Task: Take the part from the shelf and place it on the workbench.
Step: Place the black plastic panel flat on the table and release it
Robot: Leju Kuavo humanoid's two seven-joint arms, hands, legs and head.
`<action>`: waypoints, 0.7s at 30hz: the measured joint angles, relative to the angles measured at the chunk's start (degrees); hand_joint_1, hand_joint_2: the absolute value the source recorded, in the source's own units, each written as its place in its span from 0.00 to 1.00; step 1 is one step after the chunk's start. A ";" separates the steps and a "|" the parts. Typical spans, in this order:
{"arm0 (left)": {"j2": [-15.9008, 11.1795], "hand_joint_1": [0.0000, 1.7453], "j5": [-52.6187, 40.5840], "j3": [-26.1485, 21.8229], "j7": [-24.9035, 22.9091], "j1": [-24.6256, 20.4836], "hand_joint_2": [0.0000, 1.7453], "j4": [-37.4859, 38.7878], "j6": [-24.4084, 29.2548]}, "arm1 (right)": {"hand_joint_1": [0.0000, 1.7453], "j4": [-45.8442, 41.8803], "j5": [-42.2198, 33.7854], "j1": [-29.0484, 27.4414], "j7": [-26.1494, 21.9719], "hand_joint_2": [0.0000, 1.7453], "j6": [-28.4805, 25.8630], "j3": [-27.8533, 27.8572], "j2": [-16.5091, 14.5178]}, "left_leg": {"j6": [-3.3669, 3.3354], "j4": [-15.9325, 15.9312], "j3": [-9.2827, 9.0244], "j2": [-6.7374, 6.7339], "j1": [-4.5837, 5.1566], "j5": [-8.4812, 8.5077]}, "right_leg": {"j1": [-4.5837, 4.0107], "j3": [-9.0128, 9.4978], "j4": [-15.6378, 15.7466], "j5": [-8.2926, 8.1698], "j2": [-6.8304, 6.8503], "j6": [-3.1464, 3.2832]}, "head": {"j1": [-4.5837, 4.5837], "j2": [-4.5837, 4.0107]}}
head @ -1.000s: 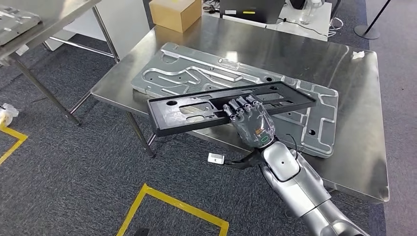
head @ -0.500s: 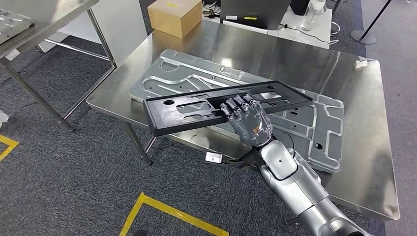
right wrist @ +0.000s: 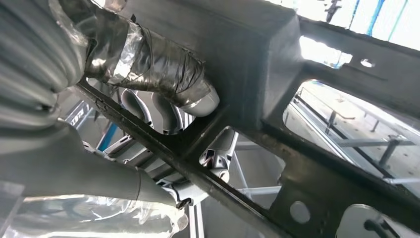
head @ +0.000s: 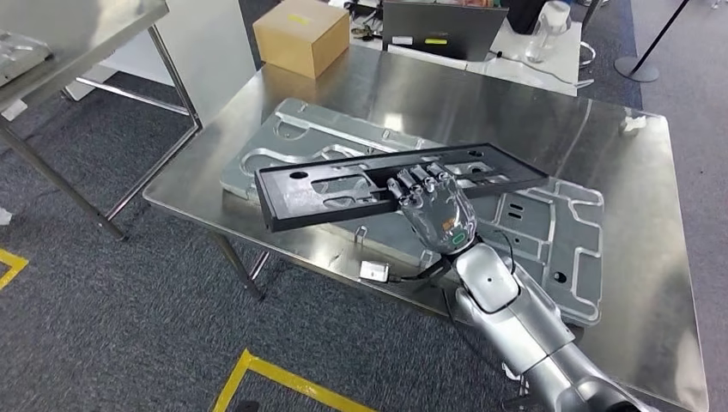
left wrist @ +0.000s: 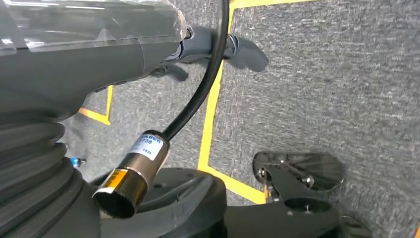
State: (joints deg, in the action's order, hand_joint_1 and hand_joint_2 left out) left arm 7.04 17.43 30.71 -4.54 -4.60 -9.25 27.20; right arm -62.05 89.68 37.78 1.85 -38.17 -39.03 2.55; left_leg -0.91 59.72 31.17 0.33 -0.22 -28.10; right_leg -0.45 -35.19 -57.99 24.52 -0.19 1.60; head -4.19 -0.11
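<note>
Right hand (head: 439, 215) clamped fingers (head: 418, 182) on black frame part (head: 343, 190) mid-length for balance, held above desk (head: 515, 103) over aluminium plate (head: 549, 223). Left hand (left wrist: 74, 54): open and empty.

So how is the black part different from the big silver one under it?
The black part is a dark, narrow frame, held up by the right hand; the silver plate is shiny, wider, and lies flat on the workbench. Both are flat with cut-out holes.

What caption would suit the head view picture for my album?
Robot's right hand holds a long black frame above a grey metal plate on a steel workbench.
</note>
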 joint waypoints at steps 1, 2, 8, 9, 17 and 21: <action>-0.01 0.00 0.02 0.00 0.02 -0.06 1.00 0.00 0.04 | 1.00 0.02 0.00 0.17 -0.03 1.00 -0.01 -0.07 0.01 | 0.27 1.49 0.58 0.00 -0.03 -0.78 | 0.24 0.67 0.24 0.07 0.04 0.22 | 0.09 0.00; -0.03 0.00 0.03 0.00 0.02 -0.14 1.00 0.00 0.07 | 1.00 0.02 0.00 0.35 -0.06 1.00 -0.01 -0.16 0.00 | 0.52 3.98 1.91 0.00 -0.15 -1.94 | 0.39 1.19 0.43 0.19 0.09 0.40 | 0.16 0.00; -0.17 0.00 0.06 0.00 -0.04 0.11 1.00 0.00 0.14 | 1.00 0.35 0.00 0.13 -0.16 1.00 -0.01 -0.66 -0.05 | 1.69 9.87 8.96 -0.06 -0.68 -0.69 | 0.81 3.38 0.21 2.34 -0.09 0.01 | 0.33 0.00; -0.20 0.00 0.05 0.00 -0.03 0.13 1.00 0.00 0.14 | 1.00 0.37 0.00 0.14 -0.16 1.00 -0.01 -0.69 -0.08 | 1.75 6.05 7.82 -0.08 -0.75 2.00 | 0.91 3.83 0.07 2.88 -0.11 -0.30 | 0.32 0.00; -0.25 0.00 0.06 -0.02 -0.01 0.06 1.00 0.00 0.12 | 1.00 0.51 0.00 0.53 -0.14 1.00 -0.03 -1.21 -0.28 | -1.15 -0.70 4.34 0.01 -0.55 3.62 | 0.86 2.46 -5.32 5.92 -0.10 -2.74 | 0.32 0.00; -0.28 0.00 0.06 -0.02 0.02 0.01 1.00 0.00 0.15 | 1.00 0.89 0.00 0.55 0.08 1.00 -0.07 -1.48 -0.26 | -1.72 -0.74 3.07 0.08 -0.28 2.35 | 0.84 -6.17 -17.23 9.80 -0.05 -3.01 | 0.32 0.00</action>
State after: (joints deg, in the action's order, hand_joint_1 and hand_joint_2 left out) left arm 6.76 17.49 30.69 -4.52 -4.59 -9.25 27.35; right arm -61.16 89.68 38.33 1.93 -38.23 -40.51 2.29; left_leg -2.63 58.98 34.24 0.41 -0.50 -25.76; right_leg 0.39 -41.36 -75.22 34.32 -0.25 -1.42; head -3.87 -0.11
